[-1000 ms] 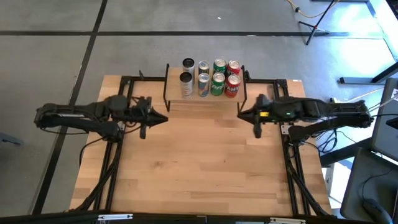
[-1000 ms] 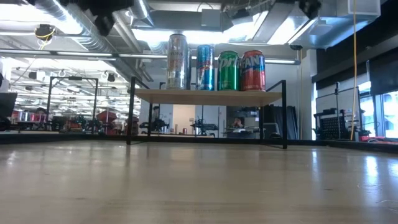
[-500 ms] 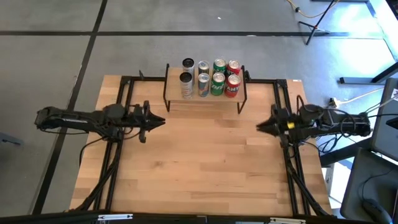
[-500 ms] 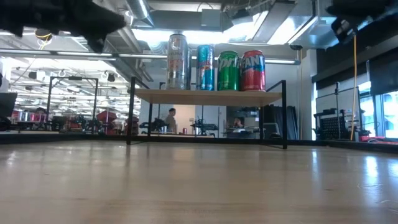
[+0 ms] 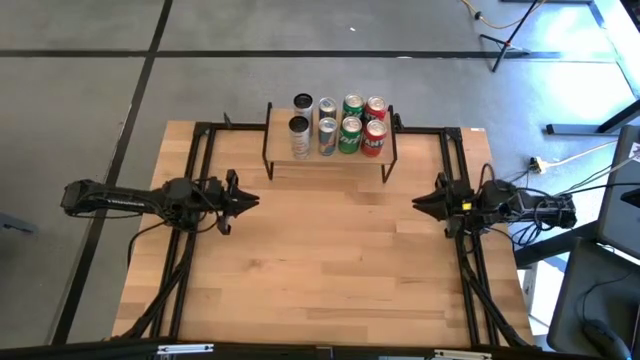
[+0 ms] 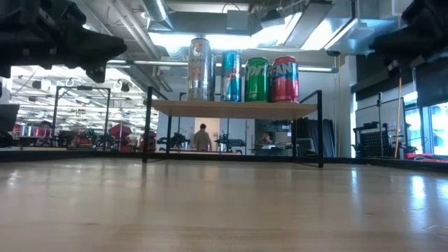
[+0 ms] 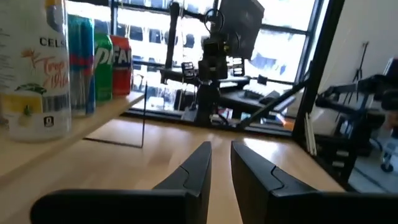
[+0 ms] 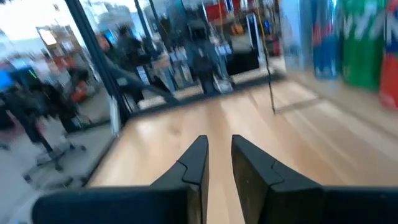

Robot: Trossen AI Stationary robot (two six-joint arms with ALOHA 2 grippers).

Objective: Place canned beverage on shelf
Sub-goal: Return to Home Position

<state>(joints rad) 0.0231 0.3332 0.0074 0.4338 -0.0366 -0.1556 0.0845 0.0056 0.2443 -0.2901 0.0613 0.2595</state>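
The shelf (image 5: 330, 153) stands at the table's far middle on thin black legs, its light-wood top (image 6: 234, 108) carrying several upright cans: two tall white ones (image 5: 298, 125), blue (image 5: 327, 128), green (image 5: 350, 127) and red (image 5: 373, 128). The cans rest on their bases. My left gripper (image 5: 252, 200) hovers left of the shelf and nearer, pointing toward the table's right, slightly open and empty (image 7: 221, 144). My right gripper (image 5: 418, 203) hovers right of the shelf and nearer, pointing toward the table's left, slightly open and empty (image 8: 219, 138).
Black frame rails run along the table's left (image 5: 195, 150) and right (image 5: 455, 150) sides. Bare tabletop (image 5: 330, 260) lies between the arms and in front of the shelf. A person (image 6: 201, 136) stands in the room far behind the table.
Both arms have drawn back from the shelf and come lower. My right gripper has gone toward the table's right edge and a little nearer. My left gripper has gone toward the left edge and a little nearer. The cans and shelf have stayed put.
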